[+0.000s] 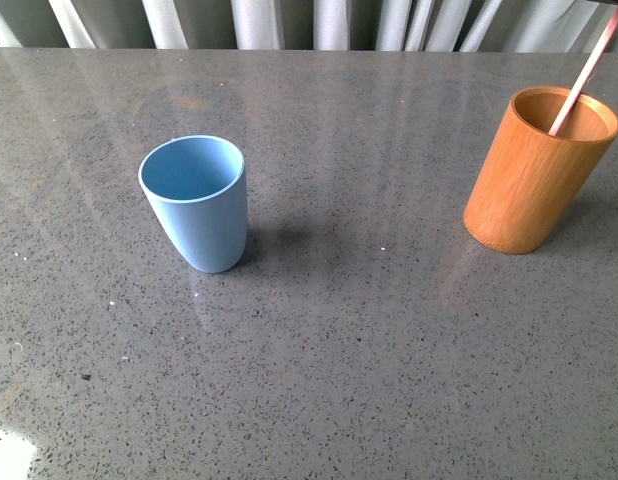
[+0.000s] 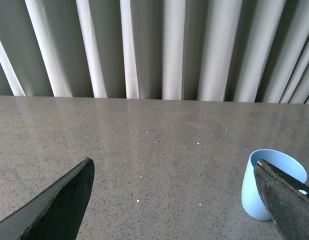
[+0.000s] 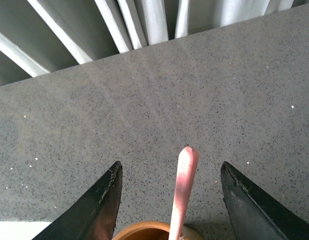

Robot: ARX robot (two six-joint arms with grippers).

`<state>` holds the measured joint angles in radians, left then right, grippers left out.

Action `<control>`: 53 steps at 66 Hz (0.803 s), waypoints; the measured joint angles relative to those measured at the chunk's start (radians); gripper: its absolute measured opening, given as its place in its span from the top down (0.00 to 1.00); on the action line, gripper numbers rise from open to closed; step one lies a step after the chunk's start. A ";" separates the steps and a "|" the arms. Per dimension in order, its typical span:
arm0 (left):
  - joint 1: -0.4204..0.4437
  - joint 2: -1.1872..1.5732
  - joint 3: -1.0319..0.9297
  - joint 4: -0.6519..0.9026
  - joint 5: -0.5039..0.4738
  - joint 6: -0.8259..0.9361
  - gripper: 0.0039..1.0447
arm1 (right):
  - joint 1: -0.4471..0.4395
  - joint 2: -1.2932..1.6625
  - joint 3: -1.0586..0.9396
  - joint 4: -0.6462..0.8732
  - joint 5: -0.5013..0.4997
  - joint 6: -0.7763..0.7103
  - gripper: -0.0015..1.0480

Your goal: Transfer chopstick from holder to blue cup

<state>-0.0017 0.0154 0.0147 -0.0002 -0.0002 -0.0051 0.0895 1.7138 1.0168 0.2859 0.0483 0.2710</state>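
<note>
Chopstick [image 1: 587, 72] leans in the holder [image 1: 529, 185]; jaws of right gripper [image 3: 170, 163] and left gripper [image 2: 173, 161] both spread open.

Chopstick [image 1: 585, 75] in holder [image 1: 534, 185], right of cup [image 1: 197, 203]

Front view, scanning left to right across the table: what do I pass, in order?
blue cup → holder. The chopstick stands inside the holder and leans up toward the right edge, so it has no separate place in the order.
</note>
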 joint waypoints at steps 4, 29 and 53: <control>0.000 0.000 0.000 0.000 0.000 0.000 0.08 | 0.000 0.000 0.000 0.000 0.000 0.000 0.53; 0.000 0.000 0.000 0.000 0.000 0.000 0.08 | 0.000 -0.001 -0.011 0.000 0.005 0.000 0.81; 0.000 0.000 0.000 0.000 0.000 0.000 0.08 | 0.000 -0.015 -0.016 -0.005 0.009 -0.001 0.97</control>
<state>-0.0017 0.0154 0.0147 -0.0002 -0.0002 -0.0051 0.0895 1.6985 1.0008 0.2810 0.0574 0.2703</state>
